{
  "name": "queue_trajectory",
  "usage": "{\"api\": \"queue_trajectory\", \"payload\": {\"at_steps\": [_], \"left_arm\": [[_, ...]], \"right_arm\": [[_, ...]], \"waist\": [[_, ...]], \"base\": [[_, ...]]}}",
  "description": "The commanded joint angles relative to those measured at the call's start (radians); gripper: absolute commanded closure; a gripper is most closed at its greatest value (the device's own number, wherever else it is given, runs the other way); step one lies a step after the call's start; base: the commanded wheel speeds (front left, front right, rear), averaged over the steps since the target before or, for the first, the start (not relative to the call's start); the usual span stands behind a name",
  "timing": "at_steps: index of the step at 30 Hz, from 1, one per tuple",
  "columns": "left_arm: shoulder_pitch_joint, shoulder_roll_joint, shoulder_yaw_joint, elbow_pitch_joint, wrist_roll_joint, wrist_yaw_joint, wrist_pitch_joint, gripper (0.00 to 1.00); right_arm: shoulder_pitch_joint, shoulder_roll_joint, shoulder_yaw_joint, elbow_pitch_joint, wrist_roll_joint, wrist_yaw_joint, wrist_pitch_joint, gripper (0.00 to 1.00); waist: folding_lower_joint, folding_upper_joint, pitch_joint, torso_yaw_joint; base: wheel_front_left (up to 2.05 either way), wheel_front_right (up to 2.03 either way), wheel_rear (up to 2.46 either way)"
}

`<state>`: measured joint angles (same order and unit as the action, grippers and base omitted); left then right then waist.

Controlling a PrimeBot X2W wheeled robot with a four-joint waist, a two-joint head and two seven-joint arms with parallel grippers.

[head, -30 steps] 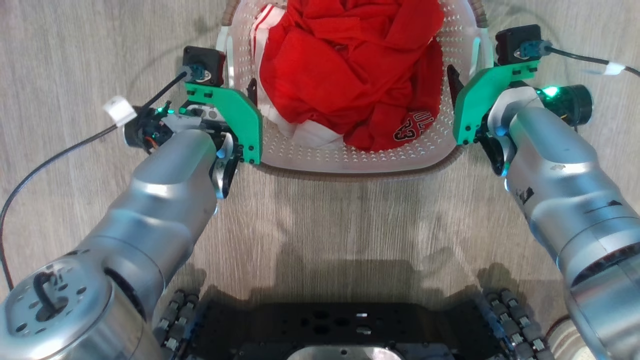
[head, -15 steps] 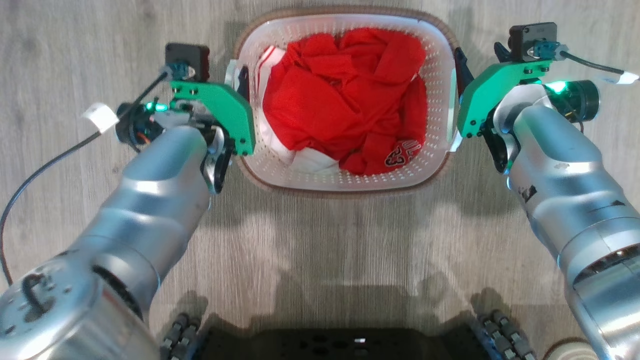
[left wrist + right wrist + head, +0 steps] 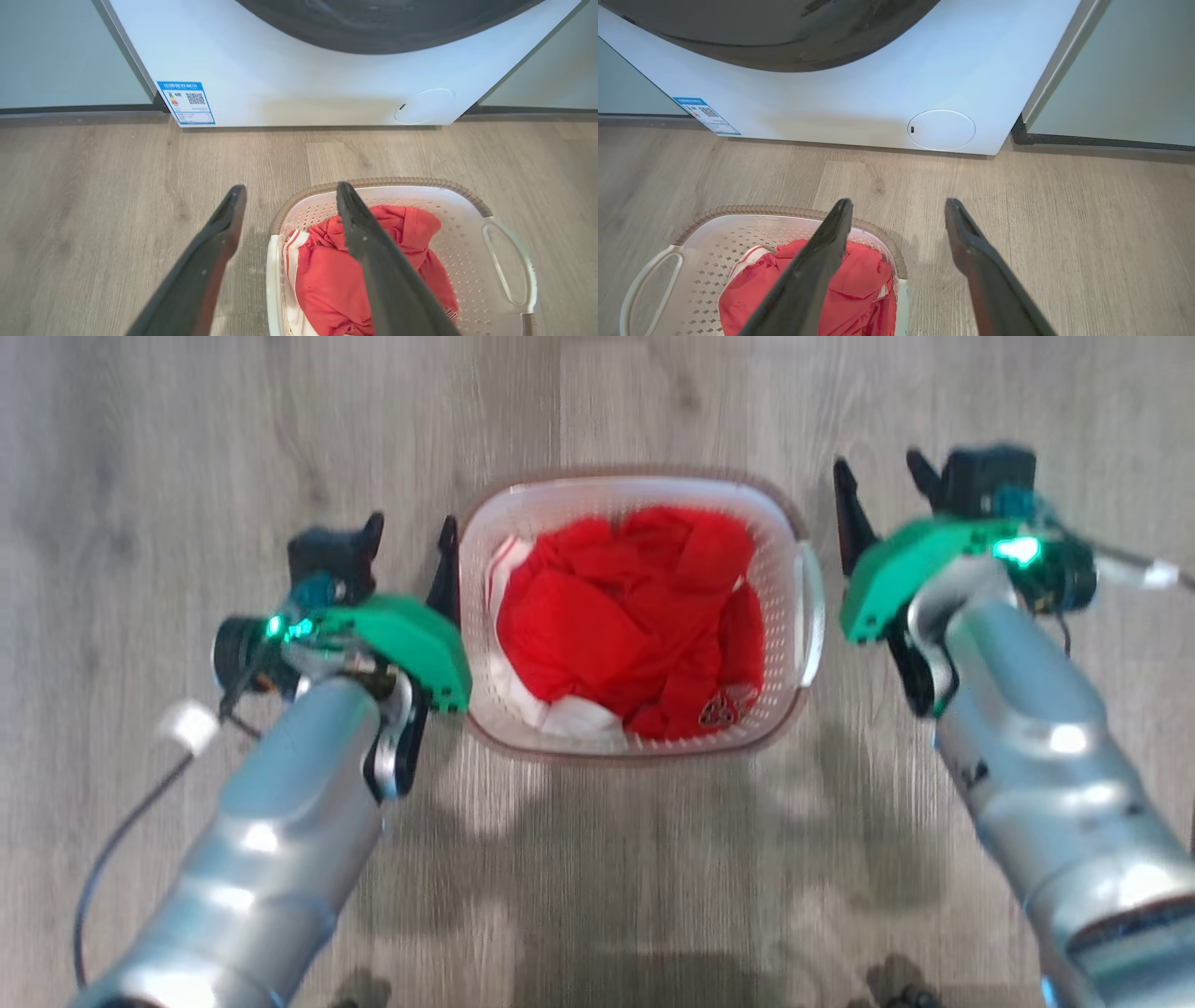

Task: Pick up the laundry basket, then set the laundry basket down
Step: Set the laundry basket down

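The small oval white perforated plastic laundry basket (image 3: 777, 579), filled with red clothing (image 3: 616, 625), is seen set on grey wood-look flooring (image 3: 597, 859). It is flanked by the left gripper (image 3: 290, 189) and right gripper (image 3: 899, 203), both spread wide and empty, with a white washing machine (image 3: 299, 84) beyond it.

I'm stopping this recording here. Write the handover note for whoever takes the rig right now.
Left gripper: open, empty, close beside the laundry basket on its left side.
Right gripper: open, empty, clear of the right handle.
Basket: on the floor between the grippers, red clothes inside, washing machine ahead.
Done: basket is down and released.
Left: apparently nothing but drawing the arms away.
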<state>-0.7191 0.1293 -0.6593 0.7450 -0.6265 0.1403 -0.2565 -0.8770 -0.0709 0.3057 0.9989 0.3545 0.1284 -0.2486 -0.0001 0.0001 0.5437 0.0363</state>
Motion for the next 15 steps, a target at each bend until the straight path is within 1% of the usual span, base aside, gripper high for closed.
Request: {"api": "queue_trajectory", "payload": {"at_steps": [1,5,10,11,15], "left_arm": [[0.005,0.025,0.054,-0.044,0.027,-0.004,-0.005,0.0],[0.129,0.01,0.156,-0.137,0.135,-0.026,-0.005,0.0],[0.269,-0.006,0.263,-0.242,0.232,-0.054,-0.005,0.0],[0.32,-0.012,0.301,-0.281,0.262,-0.065,-0.005,0.0],[0.412,-0.027,0.36,-0.352,0.314,-0.078,-0.005,0.0]], "right_arm": [[0.038,0.021,-0.004,-0.046,-0.014,0.002,-0.013,0.0],[0.134,0.021,-0.058,-0.153,-0.059,0.002,-0.013,0.0],[0.245,0.021,-0.098,-0.269,-0.085,0.002,-0.013,0.0],[0.291,0.021,-0.108,-0.313,-0.088,0.002,-0.013,0.0],[0.385,0.021,-0.12,-0.396,-0.103,0.002,-0.013,0.0]], "waist": [[0.0001,-0.0001,-0.059,-0.003],[0.0001,-0.0001,-0.13,-0.001],[0.0001,-0.0001,-0.215,0.0],[0.0001,-0.0001,-0.25,0.001],[0.0001,-0.0001,-0.313,0.003]], "base": [[0.0,0.0,0.0],[0.0,0.0,0.0],[0.0,0.0,0.0],[0.0,0.0,0.0],[0.0,0.0,0.0]]}}
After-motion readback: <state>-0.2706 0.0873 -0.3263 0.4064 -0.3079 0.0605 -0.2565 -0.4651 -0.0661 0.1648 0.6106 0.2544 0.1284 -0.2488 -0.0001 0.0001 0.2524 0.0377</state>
